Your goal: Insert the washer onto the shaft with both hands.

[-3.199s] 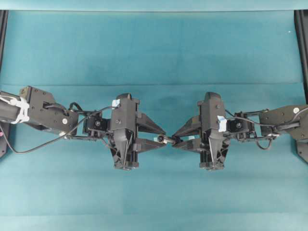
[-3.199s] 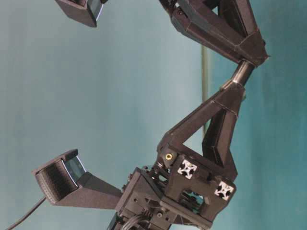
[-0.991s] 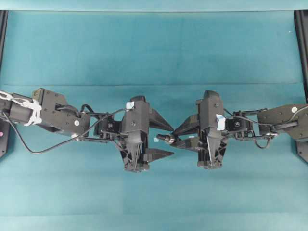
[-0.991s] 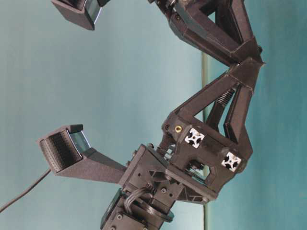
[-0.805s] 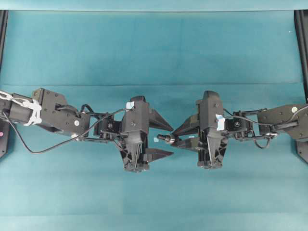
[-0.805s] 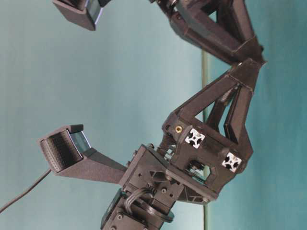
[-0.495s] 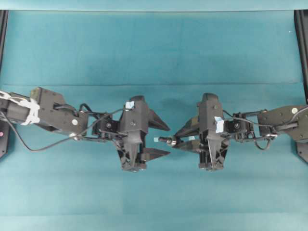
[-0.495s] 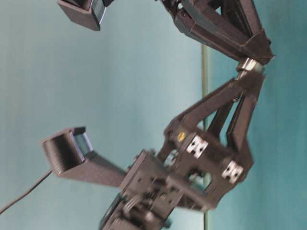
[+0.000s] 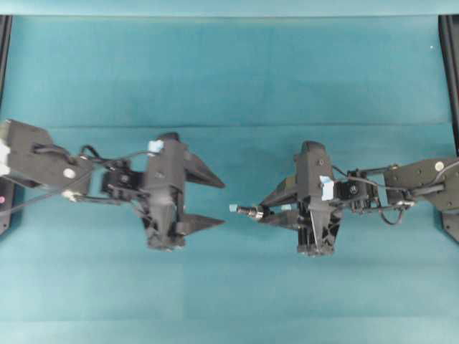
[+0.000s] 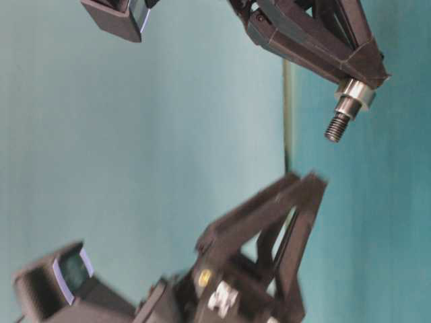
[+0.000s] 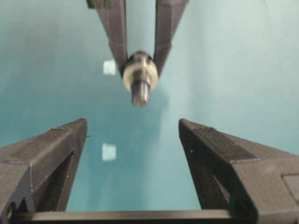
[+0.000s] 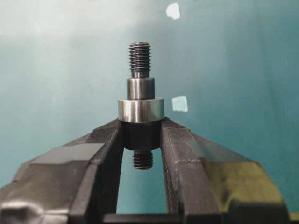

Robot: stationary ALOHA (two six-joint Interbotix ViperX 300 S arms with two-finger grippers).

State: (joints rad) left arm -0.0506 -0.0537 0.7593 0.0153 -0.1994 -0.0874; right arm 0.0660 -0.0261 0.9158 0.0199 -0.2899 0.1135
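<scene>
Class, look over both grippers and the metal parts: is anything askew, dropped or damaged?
Nothing stands out. The silver metal washer ring sits squarely on the dark stepped metal shaft, which the black right gripper clamps straight. The black left gripper is open, empty and apart from them.

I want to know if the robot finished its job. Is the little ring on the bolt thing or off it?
On. The washer sits around the shaft, right above the right claw that pinches the shaft. The left claw is open and empty.
</scene>
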